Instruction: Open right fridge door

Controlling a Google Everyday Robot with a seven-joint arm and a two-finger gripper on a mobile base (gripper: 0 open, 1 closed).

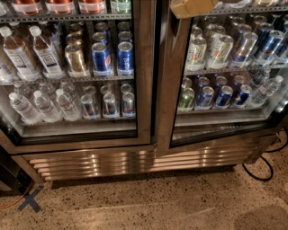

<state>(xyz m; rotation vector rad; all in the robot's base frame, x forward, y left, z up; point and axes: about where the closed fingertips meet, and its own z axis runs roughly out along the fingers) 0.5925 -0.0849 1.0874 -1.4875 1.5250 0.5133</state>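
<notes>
Brushed stainless steel frames both glass doors of a two-door drinks fridge, seen from above and in front. The right fridge door (173, 90) fills the right half of the view. Its inner upright leans away from the straight upright of the left door (144, 67), and a dark wedge of gasket shows between the two.

**Progress.** The leaning upright and the slanted bottom rail suggest the right fridge door is already cracked open at its inner edge, with the hinge presumably on the far right. The opening is narrow. The glass faces nearly forward, and the shelves of cans (211, 96) behind it are seen through the pane, not past it. Most of the swing appears to be left to do.

**Claw.** The claw (194, 7) appears as a tan block cut off by the top edge of the view. It lies over the top of the door's inner upright, touching it or just in front of it. The claw is closed, but whether it has hold of the frame, cannot be told, because the working end is out of view.

**Surroundings.** A ribbed steel grille (135, 161) runs beneath both doors. A black cable (265, 166) loops on the speckled floor (157, 202) at lower right, near the path the door would sweep. A blue tape cross (29, 200) marks the floor at lower left.
</notes>
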